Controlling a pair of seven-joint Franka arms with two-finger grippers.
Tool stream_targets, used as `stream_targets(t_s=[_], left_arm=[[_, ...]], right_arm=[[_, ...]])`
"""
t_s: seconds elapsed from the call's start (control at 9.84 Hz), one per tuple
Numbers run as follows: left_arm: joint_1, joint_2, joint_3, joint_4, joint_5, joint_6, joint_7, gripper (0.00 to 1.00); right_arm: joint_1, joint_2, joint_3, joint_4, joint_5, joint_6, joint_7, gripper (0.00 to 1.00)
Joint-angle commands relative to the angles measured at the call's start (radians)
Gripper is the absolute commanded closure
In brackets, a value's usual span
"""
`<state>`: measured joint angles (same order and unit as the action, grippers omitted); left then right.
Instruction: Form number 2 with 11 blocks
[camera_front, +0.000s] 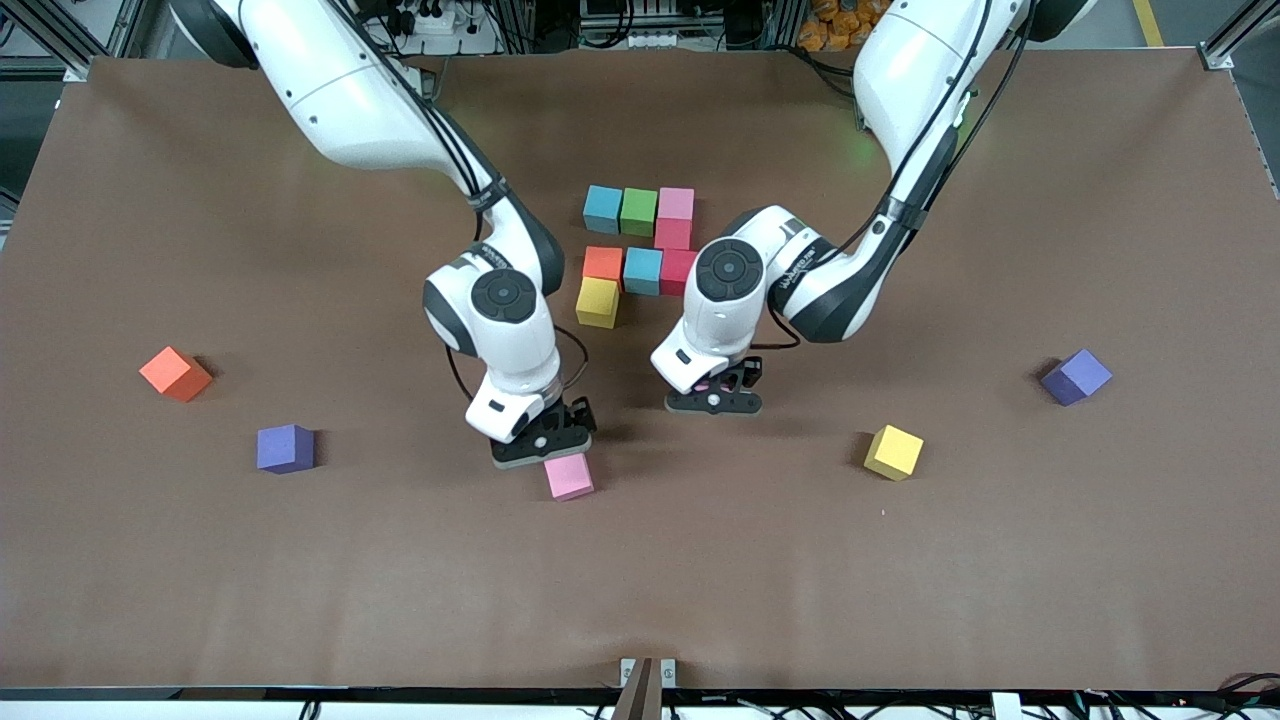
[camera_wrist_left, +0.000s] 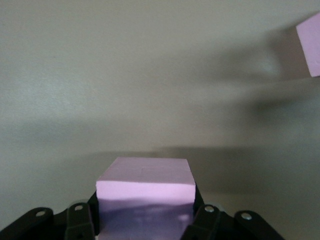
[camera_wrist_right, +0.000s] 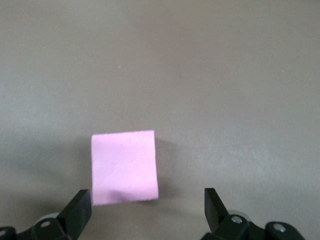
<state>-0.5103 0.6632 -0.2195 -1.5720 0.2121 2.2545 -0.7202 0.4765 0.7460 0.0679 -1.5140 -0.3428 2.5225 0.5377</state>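
Brown matting covers the table (camera_front: 1000, 560), and my two arms reach down over its middle, both wrists bent so the claws point at the surface. My left gripper (camera_front: 714, 398) hangs above bare matting just nearer the front camera than the partly built number 2 (camera_front: 640, 255); it pinches a pink cube (camera_wrist_left: 145, 200) between its fingers (camera_wrist_left: 80, 222), the block filling the gap and held clear of the table. My right gripper (camera_front: 541, 450) hovers low with its fingers (camera_wrist_right: 77, 212) spread wide, over a second pink cube (camera_front: 569, 476) that lies flat on the matting, not touching either finger. Eight cubes so far make up the digit, touching one another. Loose blocks lie well apart: an orange cube (camera_front: 175, 373) toward my right arm's end, a yellow cube (camera_front: 893, 452) toward my left arm's end.
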Motion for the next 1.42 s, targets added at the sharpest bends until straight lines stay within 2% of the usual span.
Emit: stream_targets(t_s=[0.0, 0.2, 0.51, 0.81, 0.91, 1.12, 1.22, 1.32], left_arm=[[-0.049, 0.021, 0.006, 0.024, 0.018, -0.018, 0.019, 1.0], [-0.072, 0.036, 0.005, 0.03, 0.015, -0.018, 0.059, 1.0], [-0.122, 0.078, 0.009, 0.095, 0.013, -0.018, 0.099, 1.0], [-0.14, 0.096, 0.009, 0.113, 0.013, -0.009, 0.1, 1.0], [-0.142, 0.104, 0.009, 0.124, 0.013, -0.007, 0.1, 1.0], [-0.158, 0.124, 0.009, 0.145, 0.013, -0.006, 0.094, 1.0], [-0.16, 0.125, 0.009, 0.147, 0.013, -0.007, 0.093, 1.0], [-0.16, 0.127, 0.009, 0.147, 0.013, -0.007, 0.093, 1.0]], right_arm=[[-0.015, 0.073, 0.015, 0.061, -0.021, 0.071, 0.017, 0.0], [-0.007, 0.111, 0.015, 0.093, -0.021, 0.091, 0.117, 0.0], [-0.004, 0.137, 0.015, 0.104, -0.022, 0.134, 0.136, 0.0], [-0.002, 0.153, 0.015, 0.103, -0.022, 0.171, 0.143, 0.0], [-0.004, 0.153, 0.015, 0.103, -0.024, 0.17, 0.142, 0.07], [-0.013, 0.154, 0.015, 0.104, -0.027, 0.17, 0.122, 0.49], [-0.015, 0.154, 0.015, 0.113, -0.03, 0.165, 0.111, 0.67], [-0.019, 0.153, 0.015, 0.115, -0.031, 0.16, 0.069, 0.8]])
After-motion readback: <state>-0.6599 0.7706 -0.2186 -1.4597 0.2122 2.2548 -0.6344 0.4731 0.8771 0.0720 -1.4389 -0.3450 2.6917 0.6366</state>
